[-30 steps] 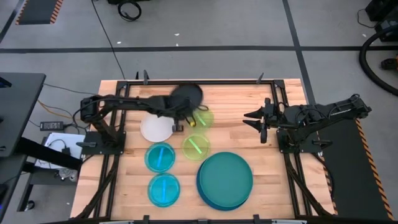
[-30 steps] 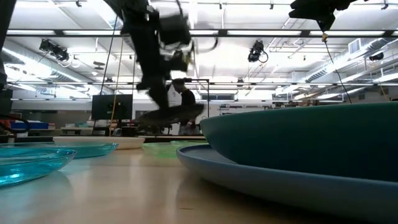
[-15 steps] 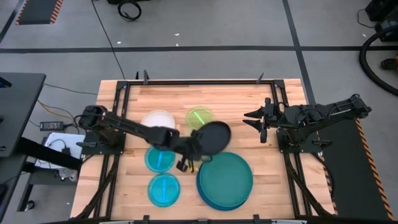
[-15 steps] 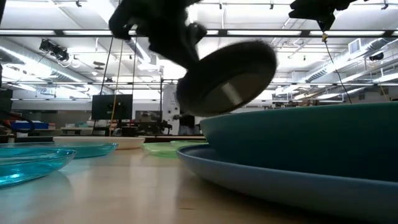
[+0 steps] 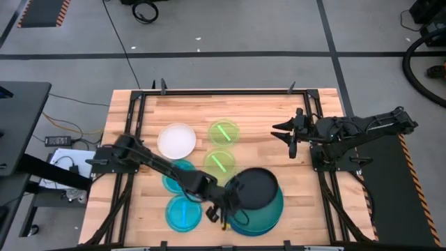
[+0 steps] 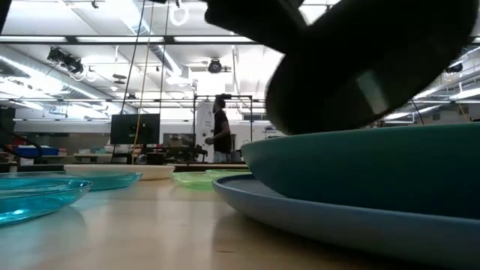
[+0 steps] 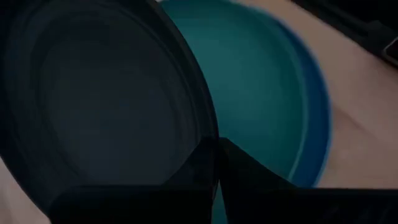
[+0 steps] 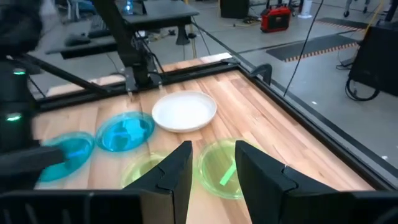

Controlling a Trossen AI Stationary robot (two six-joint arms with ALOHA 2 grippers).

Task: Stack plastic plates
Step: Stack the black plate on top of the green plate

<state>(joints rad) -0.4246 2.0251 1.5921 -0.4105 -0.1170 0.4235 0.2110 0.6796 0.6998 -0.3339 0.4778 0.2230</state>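
The black plate [image 5: 256,189] is held by its rim in the left gripper [image 5: 224,203], tilted, directly above the teal plate [image 5: 273,209], which lies nested in the blue plate [image 5: 240,229] at the near right of the table [image 5: 306,202]. In the low view the black plate [image 6: 375,67] hangs just clear of the teal rim [image 6: 360,169], not yet seated. The decisive relation is vertical: the target stack lies straight below the held plate, slightly toward the right, so the coming move appears to be an immediate release, letting the plate drop onto the stack. The left arm is the nearer arm. The white plate [image 5: 175,140], two lime plates [image 5: 224,132] [image 5: 220,162] and two cyan plates [image 5: 178,176] [image 5: 183,213] lie apart on the table and do not obstruct the descent. The right gripper [image 5: 290,132] waits above the far right of the table, fingers parted and empty.
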